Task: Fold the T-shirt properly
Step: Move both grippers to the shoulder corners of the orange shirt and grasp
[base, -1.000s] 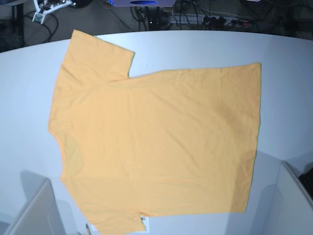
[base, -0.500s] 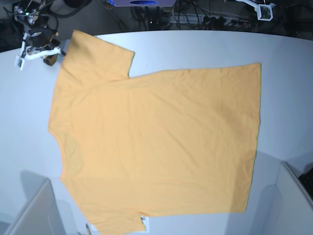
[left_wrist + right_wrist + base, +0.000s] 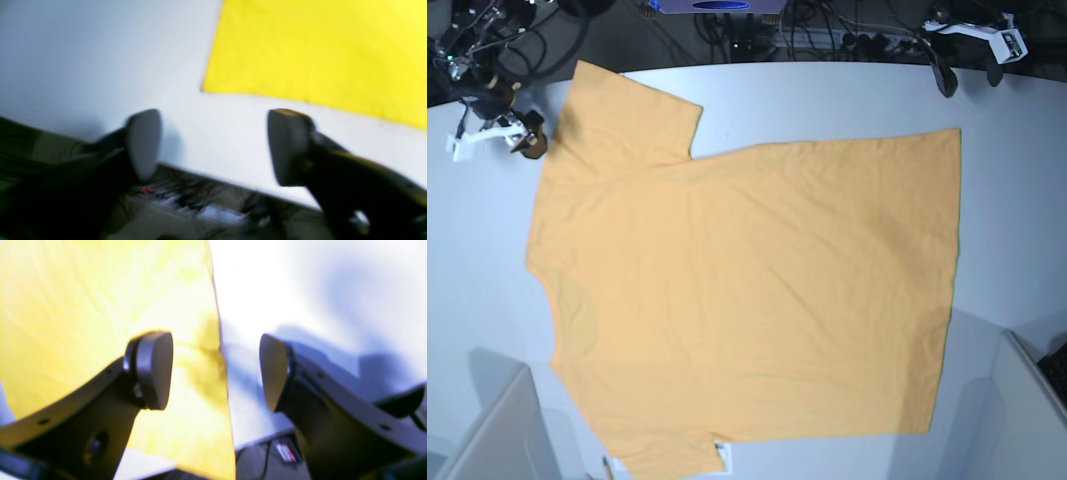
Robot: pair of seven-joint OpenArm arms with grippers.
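Both grippers stand open with nothing between the pads, that much we read straight off the wrist views. Left gripper [image 3: 213, 146] hangs over the far table edge, jaws spread wide, one pad [image 3: 144, 143] over bare table [image 3: 100, 60], the shirt's hem corner just ahead of it, not touching as far as we can tell. In the base view we see this left gripper [image 3: 967, 68] at the top right, beyond the shirt's far hem corner. Right gripper [image 3: 217, 370] straddles the edge of a sleeve, jaws wide apart, one pad [image 3: 155, 370] over yellow cloth, the other over white table; whether the pads touch the cloth we cannot tell, the view is blurred. In the base view the right gripper [image 3: 522, 135] sits at the top left, beside the far sleeve. T-shirt [image 3: 747, 290] lies flat and spread on the white table, plain side up, collar end to the view's left, hem to the right, near sleeve running off the bottom edge. We note cables [image 3: 827, 30] behind the table
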